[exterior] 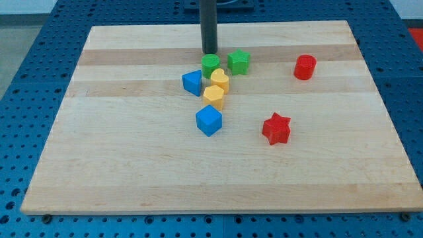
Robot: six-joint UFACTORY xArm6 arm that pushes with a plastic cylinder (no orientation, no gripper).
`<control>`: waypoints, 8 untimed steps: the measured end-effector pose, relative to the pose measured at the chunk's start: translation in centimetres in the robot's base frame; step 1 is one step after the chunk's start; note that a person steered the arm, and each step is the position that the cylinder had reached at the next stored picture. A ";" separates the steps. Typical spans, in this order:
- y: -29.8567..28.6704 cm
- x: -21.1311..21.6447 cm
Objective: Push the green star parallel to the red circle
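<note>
Tip (209, 52) down on the board (132, 165) near the view's top, just above the green circle (210, 64) and up-left of the green star (238, 62). No pincer on this rod, so nothing to open, close or hold.

Green star near the view's top centre, just right of the green circle, well apart from the red circle (305, 67) at the view's right. Star slightly higher in the view than the red circle, so probably only a short nudge left to line the two up.

Best approach, as a judgement: swing around the green circle, not through it; come at the star from its upper edge, centred on it; push slowly toward the view's bottom, stopping once level with the red circle. Off-centre contact likely to spin the star or slide it sideways. Below lie two yellow blocks (216, 88), a blue block (192, 82), a blue cube (209, 120) and a red star (276, 128), best left untouched
</note>
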State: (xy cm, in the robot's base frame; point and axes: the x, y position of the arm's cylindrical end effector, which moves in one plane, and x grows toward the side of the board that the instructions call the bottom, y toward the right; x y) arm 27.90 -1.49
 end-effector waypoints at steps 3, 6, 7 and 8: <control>5.3 0.0; 5.3 1.9; 5.3 2.0; 5.3 2.0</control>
State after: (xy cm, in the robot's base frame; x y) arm 29.89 3.86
